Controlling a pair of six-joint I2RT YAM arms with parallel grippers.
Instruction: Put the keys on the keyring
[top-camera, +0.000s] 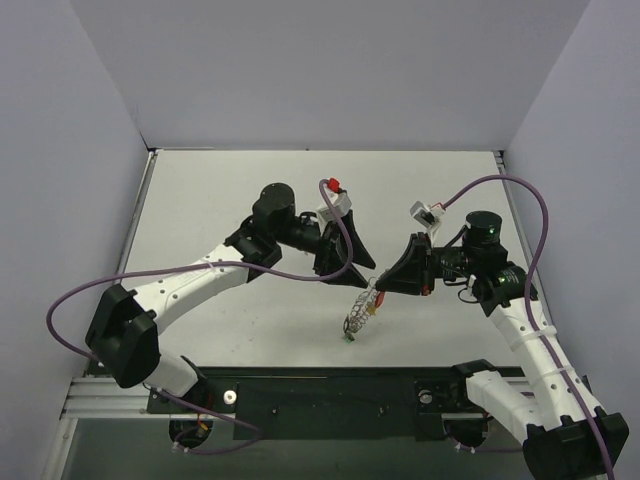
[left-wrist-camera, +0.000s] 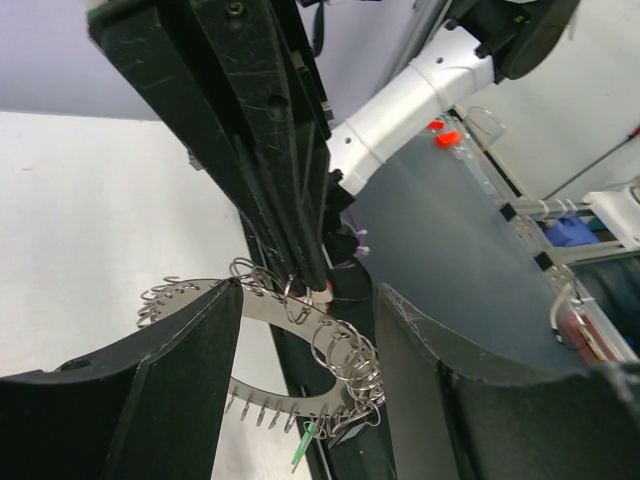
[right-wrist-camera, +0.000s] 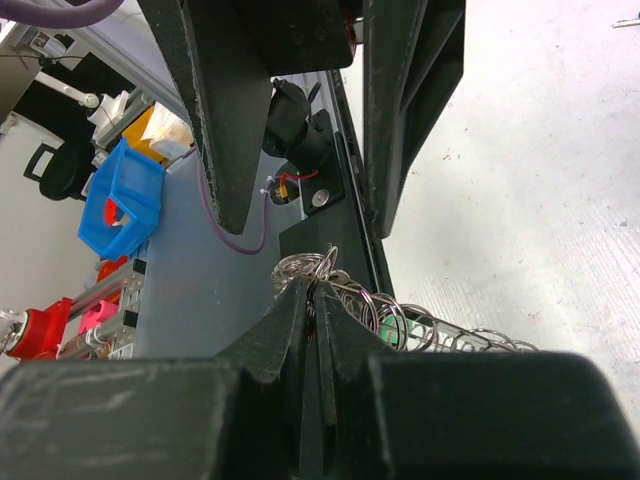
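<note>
The keyring (top-camera: 360, 312), a flat silver ring rimmed with wire loops, hangs above the table from my right gripper (top-camera: 381, 288). That gripper (right-wrist-camera: 315, 290) is shut on the ring's upper edge, and a sliver of red shows between its pads. A green-tagged key (left-wrist-camera: 303, 445) dangles from the ring's lower rim, and green also shows behind the loops (right-wrist-camera: 388, 328). My left gripper (top-camera: 356, 268) is open. In the left wrist view its fingers (left-wrist-camera: 190, 370) straddle the keyring (left-wrist-camera: 265, 305) without touching it. Red and yellow keys or tags are also visible just below my right gripper.
Grey walls close the table (top-camera: 220, 200) in on three sides. A black rail (top-camera: 330, 395) runs along the near edge between the arm bases. Purple cables (top-camera: 540, 215) loop off both arms.
</note>
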